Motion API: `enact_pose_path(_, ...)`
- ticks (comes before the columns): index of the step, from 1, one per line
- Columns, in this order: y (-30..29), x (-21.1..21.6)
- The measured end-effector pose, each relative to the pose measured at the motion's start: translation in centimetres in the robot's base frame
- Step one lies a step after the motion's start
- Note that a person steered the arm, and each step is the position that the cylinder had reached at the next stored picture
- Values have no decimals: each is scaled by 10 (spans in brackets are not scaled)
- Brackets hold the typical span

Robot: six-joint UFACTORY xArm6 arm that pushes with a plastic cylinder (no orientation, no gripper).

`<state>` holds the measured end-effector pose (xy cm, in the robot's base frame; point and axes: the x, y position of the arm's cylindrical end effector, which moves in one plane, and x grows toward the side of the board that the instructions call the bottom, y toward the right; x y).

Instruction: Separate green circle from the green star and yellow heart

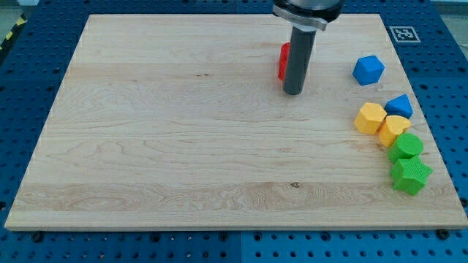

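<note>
Green circle (406,146) sits down and right of your tip (293,92) | packed between heart (394,129) and star (411,175) | no gripper, nothing held

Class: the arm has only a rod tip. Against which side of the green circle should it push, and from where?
Push on the green circle's lower-right edge, toward the open board. The yellow heart touches it above and the green star below. My tip is up and left, beside a red block.
</note>
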<state>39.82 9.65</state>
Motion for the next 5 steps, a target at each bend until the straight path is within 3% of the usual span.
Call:
enact_pose_path(1,-21,39)
enact_pose_path(2,-30,126)
enact_pose_path(3,12,203)
enact_pose_path(5,95,219)
